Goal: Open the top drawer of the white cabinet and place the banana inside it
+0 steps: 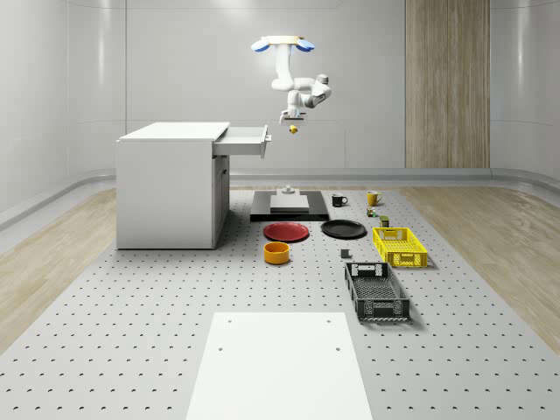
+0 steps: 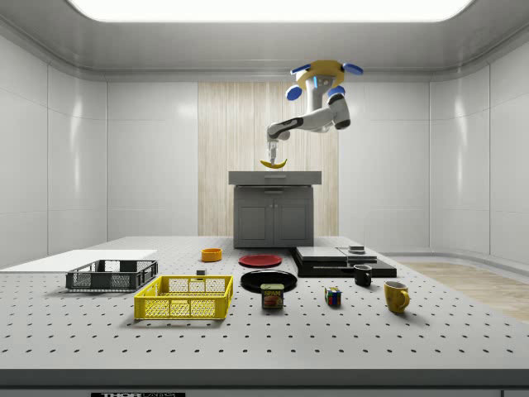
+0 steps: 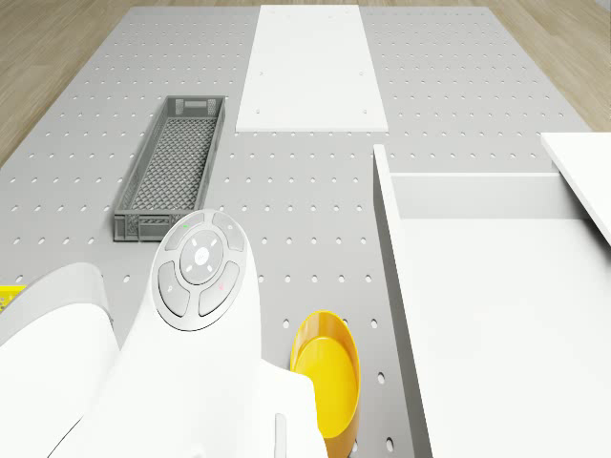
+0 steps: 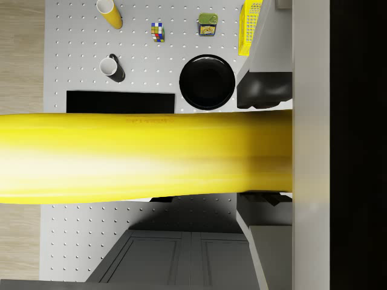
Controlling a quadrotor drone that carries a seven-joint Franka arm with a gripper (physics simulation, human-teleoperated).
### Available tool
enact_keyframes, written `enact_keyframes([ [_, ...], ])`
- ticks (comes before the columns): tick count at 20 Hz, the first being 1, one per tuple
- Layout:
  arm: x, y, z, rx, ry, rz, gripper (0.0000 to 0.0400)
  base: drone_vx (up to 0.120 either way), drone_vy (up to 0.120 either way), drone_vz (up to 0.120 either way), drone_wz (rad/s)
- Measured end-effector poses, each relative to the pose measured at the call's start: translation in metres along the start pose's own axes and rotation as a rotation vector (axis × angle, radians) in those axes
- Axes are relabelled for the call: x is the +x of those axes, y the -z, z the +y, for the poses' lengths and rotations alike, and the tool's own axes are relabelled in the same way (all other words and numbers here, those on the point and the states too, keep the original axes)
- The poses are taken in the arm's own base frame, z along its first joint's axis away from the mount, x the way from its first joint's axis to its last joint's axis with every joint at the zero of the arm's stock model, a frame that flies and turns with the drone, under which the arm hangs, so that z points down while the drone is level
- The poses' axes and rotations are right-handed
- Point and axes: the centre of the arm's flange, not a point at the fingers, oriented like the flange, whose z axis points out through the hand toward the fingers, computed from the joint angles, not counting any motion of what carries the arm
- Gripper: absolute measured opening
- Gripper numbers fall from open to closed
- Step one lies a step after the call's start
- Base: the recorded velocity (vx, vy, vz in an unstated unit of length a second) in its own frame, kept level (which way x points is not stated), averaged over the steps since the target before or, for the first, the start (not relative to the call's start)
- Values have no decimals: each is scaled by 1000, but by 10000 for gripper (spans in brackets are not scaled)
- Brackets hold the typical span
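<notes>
The drone (image 1: pixel 283 43) is hovering just beyond the open top drawer (image 1: pixel 243 138) of the white cabinet (image 1: pixel 171 184); its end effector (image 2: pixel 270 155) is gripping the banana (image 2: pixel 274 164) (long axis level), beside the drawer front, not yet over the cavity.

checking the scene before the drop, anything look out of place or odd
Nothing stands out. The top drawer of the white cabinet is pulled open, the drone hovers beside it, and the gripper holds the banana level.
</notes>
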Motion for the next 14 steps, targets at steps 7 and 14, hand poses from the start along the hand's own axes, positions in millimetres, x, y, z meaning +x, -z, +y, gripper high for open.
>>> enact_keyframes([
  [7, 0, 0, 0, 0, 0, 0, 190, 0, -120, 0, 0],
  [14, 0, 0, 0, 0, 0, 0, 190, 0, -120, 0, 0],
])
